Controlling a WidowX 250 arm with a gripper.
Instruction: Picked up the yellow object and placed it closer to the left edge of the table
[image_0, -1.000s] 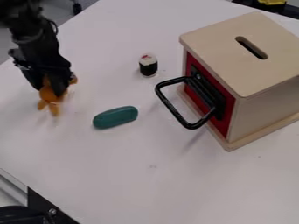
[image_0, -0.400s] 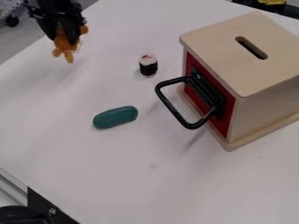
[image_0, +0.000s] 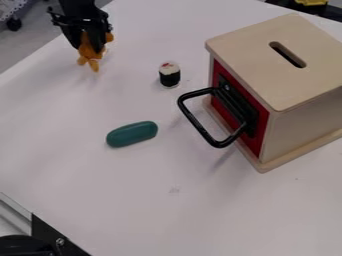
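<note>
End effector (image_0: 92, 48), black, hung down into the upper left of the frame, clenched on an orange-yellow plush figure (image_0: 89, 54). Fingers lay along the plush body on either side; two stubby lower limbs dangled beneath, and another part poked out to the right. Plush sat in the picture near the bench's upper-left edge; could not tell whether its lower limbs touched the surface.

Bench (image_0: 100, 190): white top, small faint smudge below centre.

Toy sushi roll (image_0: 169, 75) stood upright above centre, well apart from the plush: black band round the middle, white top with a red patch. Teal rounded block (image_0: 132, 134) lay on its long side left of centre, below the sushi, the two apart, its right end slightly higher in the frame.

Wooden box (image_0: 247, 45) took up the right side, pale lid pierced by a dark oblong slot (image_0: 288, 54). Red front panel (image_0: 257, 142) faced left, bearing a black loop handle (image_0: 194, 120) that jutted toward mid-frame.

Grey floor (image_0: 27, 45) and a dark caster (image_0: 13, 23) showed at upper left. Yellow item (image_0: 311, 2) sat at the top right edge, partly cut off.
</note>
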